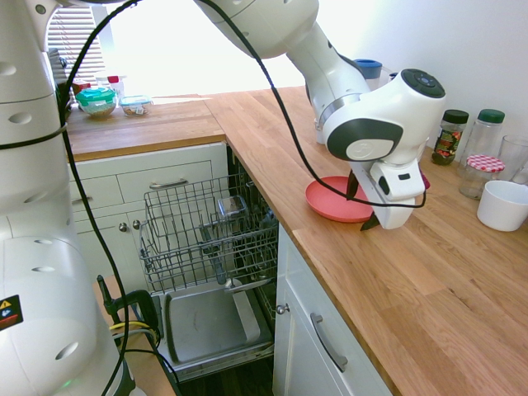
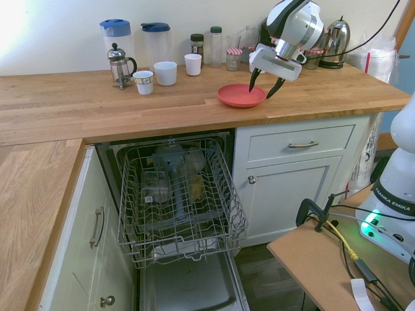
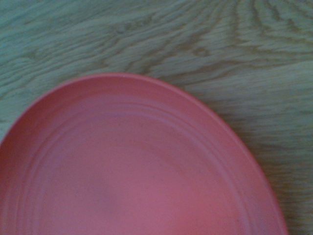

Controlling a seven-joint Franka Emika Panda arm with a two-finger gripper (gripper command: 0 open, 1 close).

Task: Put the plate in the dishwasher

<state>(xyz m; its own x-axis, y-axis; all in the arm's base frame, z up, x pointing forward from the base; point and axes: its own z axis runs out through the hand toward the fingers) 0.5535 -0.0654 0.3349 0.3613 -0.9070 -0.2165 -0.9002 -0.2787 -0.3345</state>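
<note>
Hovering with its fingers spread wide and empty, the gripper hangs just above the plate (lying flat on the wooden counter) beside the open dishwasher.

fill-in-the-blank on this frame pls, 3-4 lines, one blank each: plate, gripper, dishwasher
1. The plate lies flat on the wooden ____.
2. The gripper is beside the plate with its fingers ____.
3. The dishwasher door is ____, and its wire rack is pulled out.
4. The plate's colour is ____.

Missing words: counter; open; open; coral-red
</note>
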